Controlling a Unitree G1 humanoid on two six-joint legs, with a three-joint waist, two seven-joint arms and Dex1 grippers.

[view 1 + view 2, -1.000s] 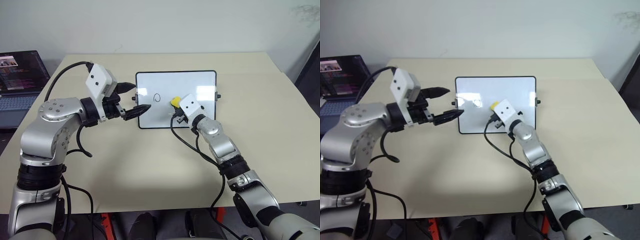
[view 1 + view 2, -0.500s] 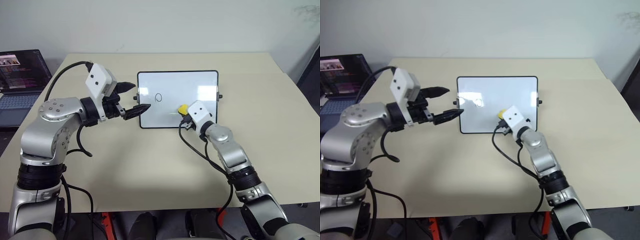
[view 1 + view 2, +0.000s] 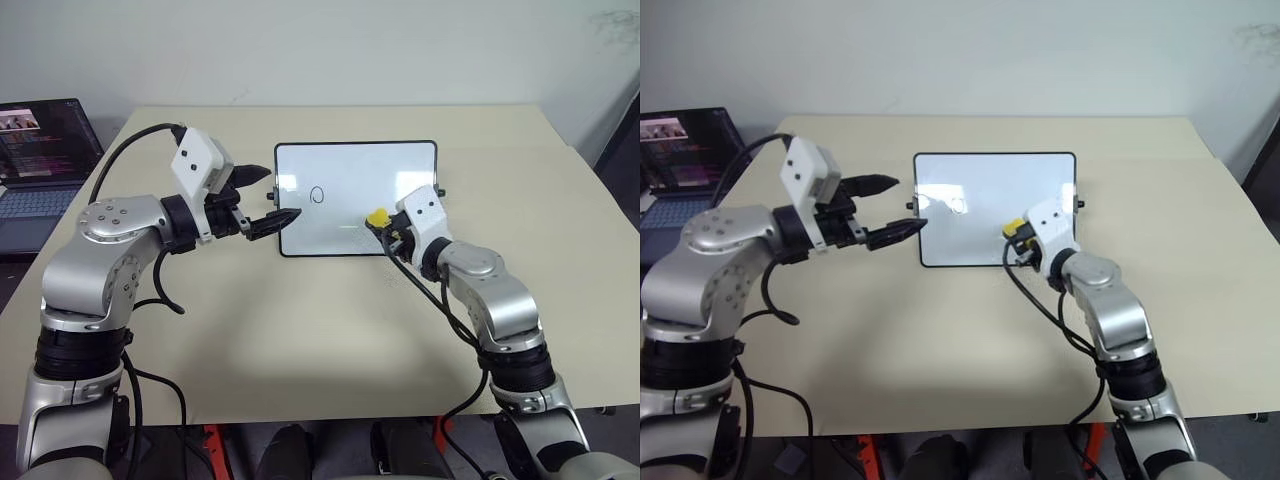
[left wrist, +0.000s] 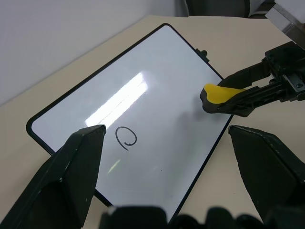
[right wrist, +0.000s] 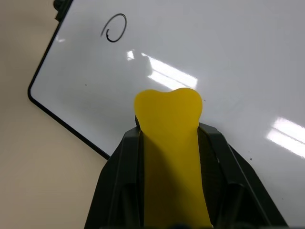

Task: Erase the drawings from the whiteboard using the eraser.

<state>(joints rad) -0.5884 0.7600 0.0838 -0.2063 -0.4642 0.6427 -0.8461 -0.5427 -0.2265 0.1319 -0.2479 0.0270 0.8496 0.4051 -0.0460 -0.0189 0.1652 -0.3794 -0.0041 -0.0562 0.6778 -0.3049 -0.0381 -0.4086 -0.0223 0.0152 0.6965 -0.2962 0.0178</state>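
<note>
The whiteboard (image 3: 390, 165) lies flat at the middle of the beige table. One drawing (image 3: 316, 194), a small black loop, sits on its left half; the rest of the board is white. My right gripper (image 3: 384, 226) is shut on the yellow eraser (image 3: 378, 217), which hangs over the board's near right part, well to the right of the loop. Whether it touches the surface I cannot tell. In the right wrist view the eraser (image 5: 169, 129) juts out between the black fingers (image 5: 125, 157). My left gripper (image 3: 272, 194) stands open at the board's left edge, holding nothing.
An open laptop (image 3: 40, 150) stands at the far left, beside the table. A small black knob (image 3: 441, 192) sticks out on the whiteboard's right side. Bare tabletop (image 3: 300, 320) lies in front of the board and to its right.
My right gripper has carried the eraser from the board's middle to the right and toward its near edge, and the wrist has rolled. The left arm has not moved.
</note>
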